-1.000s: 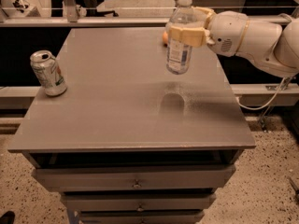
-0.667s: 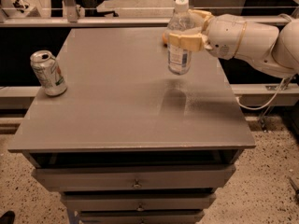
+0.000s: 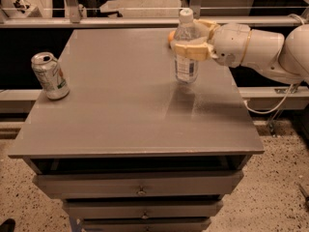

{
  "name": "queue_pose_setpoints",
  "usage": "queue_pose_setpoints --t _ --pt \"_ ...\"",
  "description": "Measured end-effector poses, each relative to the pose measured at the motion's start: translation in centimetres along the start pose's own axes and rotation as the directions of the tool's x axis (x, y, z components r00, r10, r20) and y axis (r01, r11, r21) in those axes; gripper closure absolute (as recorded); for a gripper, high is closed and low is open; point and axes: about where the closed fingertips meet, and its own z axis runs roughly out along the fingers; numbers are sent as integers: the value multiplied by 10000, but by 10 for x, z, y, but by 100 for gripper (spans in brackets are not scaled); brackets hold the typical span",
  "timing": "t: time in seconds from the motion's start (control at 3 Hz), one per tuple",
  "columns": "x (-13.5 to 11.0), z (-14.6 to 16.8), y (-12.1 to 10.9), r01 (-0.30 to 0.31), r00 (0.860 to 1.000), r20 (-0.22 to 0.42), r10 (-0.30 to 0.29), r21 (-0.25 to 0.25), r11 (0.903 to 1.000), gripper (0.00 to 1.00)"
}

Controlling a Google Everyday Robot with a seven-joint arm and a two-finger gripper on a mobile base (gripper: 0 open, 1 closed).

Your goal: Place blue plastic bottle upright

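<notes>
Bottle (image 3: 186, 70), pale blue, white cap, upright, fingers (image 3: 190, 50) clasping its middle

One grey table (image 3: 120, 110) is bearing one dented silver can (image 3: 49, 75) and one clear blue-tinted plastic bottle (image 3: 186, 67), one cream gripper (image 3: 175, 42) clasping it far right.

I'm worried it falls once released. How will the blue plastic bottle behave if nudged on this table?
Probably tippy: the blue plastic bottle is tall and narrow-based, held upright by the gripper, shut around its upper body. It looks see-through with little visible inside, so likely light and easily knocked. Being round, it would probably roll on the smooth table if toppled.
</notes>
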Motion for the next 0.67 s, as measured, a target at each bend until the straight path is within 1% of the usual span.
queue_pose_setpoints --t 0.33,0.67 --pt "8 0 0 -196 9998 -31 196 34 9998 82" --pt "13 -1 -1 -403 9992 59 402 109 9991 59"
